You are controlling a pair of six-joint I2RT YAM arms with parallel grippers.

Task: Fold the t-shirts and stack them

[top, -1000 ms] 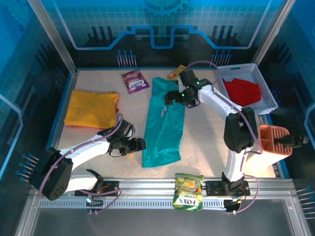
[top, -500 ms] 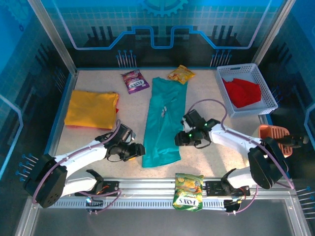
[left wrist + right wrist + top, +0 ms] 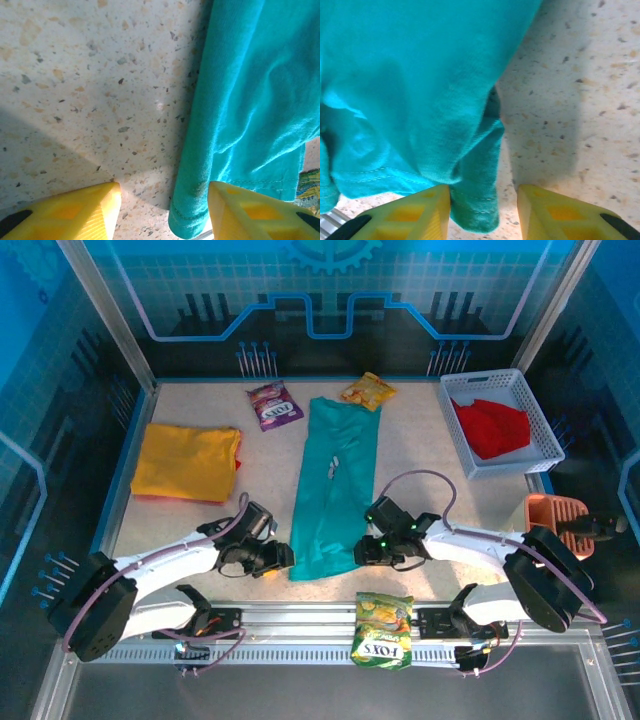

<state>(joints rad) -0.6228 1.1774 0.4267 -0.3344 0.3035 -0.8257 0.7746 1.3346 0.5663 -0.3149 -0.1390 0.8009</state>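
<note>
The teal soft-cloth t-shirt lies as a long narrow strip down the middle of the speckled stone-look table, its hem nearest my arms. My left gripper and right gripper each stand part open astride a hem corner, holding nothing yet. I'd sink both low enough to catch every layer, pinch together, and keep the corners level when lifting.
</note>
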